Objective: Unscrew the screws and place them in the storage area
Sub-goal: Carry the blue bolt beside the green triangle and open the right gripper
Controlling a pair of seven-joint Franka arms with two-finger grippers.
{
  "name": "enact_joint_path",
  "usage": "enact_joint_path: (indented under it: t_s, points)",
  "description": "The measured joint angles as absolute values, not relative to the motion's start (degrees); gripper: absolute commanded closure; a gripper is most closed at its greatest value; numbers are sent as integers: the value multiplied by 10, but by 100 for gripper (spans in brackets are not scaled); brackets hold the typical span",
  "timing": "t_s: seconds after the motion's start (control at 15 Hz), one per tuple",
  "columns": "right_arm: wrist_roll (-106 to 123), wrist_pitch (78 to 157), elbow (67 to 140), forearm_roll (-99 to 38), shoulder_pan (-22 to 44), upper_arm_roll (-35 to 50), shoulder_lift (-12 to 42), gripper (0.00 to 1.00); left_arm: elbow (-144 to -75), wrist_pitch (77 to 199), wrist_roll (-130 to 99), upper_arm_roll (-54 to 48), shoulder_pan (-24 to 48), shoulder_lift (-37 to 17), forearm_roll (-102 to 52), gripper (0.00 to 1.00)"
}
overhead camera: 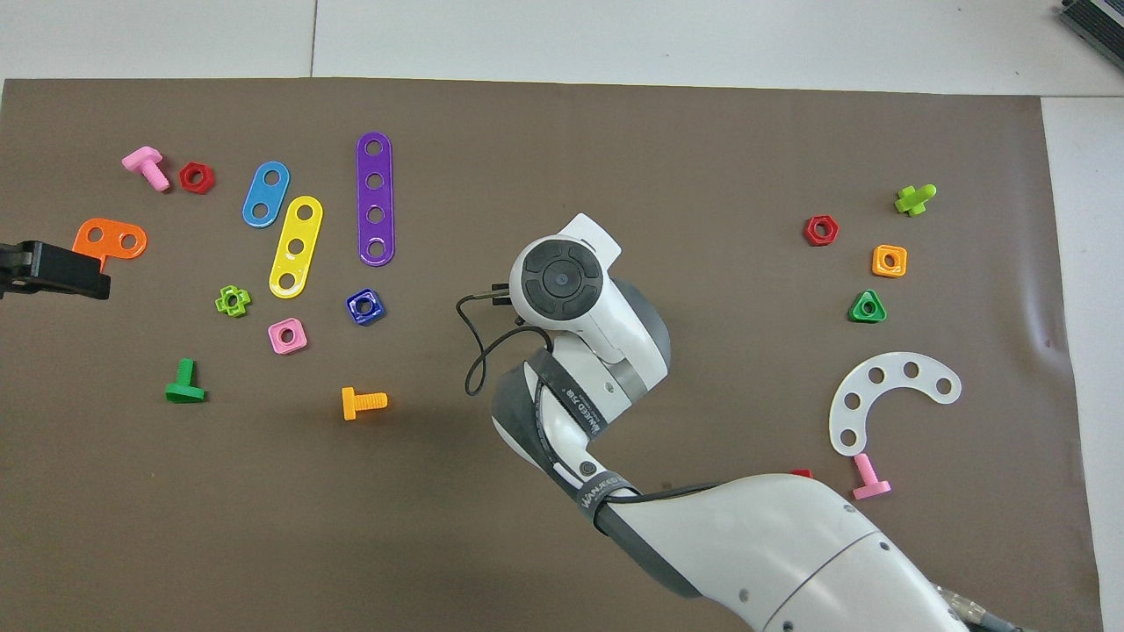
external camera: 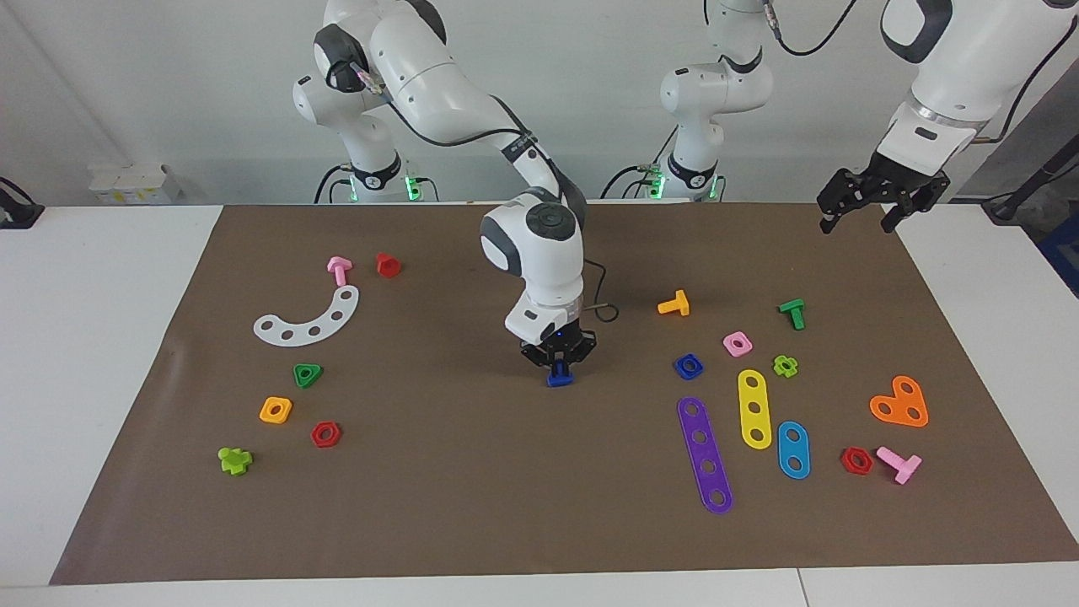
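A small dark-blue screw (external camera: 559, 378) hangs head-down just above the brown paper sheet (external camera: 472, 497) near the middle of the table. My right gripper (external camera: 558, 364) points straight down over it, with its fingers closed on the screw's upright post. In the overhead view the right arm's wrist (overhead camera: 562, 281) hides the screw and the gripper. My left gripper (external camera: 858, 224) hangs open and empty, raised over the paper's corner at the left arm's end of the table. It shows at the edge of the overhead view (overhead camera: 53, 270). The paper (overhead camera: 615, 140) covers most of the table.
Toward the left arm's end lie a blue square nut (external camera: 689, 366), purple (external camera: 705, 455), yellow (external camera: 754, 409) and blue (external camera: 793, 449) strips, an orange screw (external camera: 674, 304) and a green screw (external camera: 792, 313). Toward the right arm's end lie a white curved strip (external camera: 310, 319) and a green triangular nut (external camera: 308, 375).
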State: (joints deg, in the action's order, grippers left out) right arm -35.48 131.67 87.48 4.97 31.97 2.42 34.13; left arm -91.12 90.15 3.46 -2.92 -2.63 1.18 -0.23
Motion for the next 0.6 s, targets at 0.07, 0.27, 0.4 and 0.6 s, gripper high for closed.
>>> enact_joint_path:
  t_s: [0.07, 0.27, 0.4, 0.6]
  points:
    - [-355, 1303, 872, 50, 311, 23, 330, 100, -911, 902, 35, -29, -26, 12, -2, 0]
    - [-329, 1245, 879, 50, 257, 22, 267, 100, -911, 902, 35, -29, -26, 12, -2, 0]
    - [-285, 1224, 908, 49, 206, 22, 217, 100, -911, 902, 35, -29, -26, 12, -2, 0]
    - [-224, 1224, 980, 49, 131, 21, 168, 100, -911, 902, 35, -29, -26, 12, -2, 0]
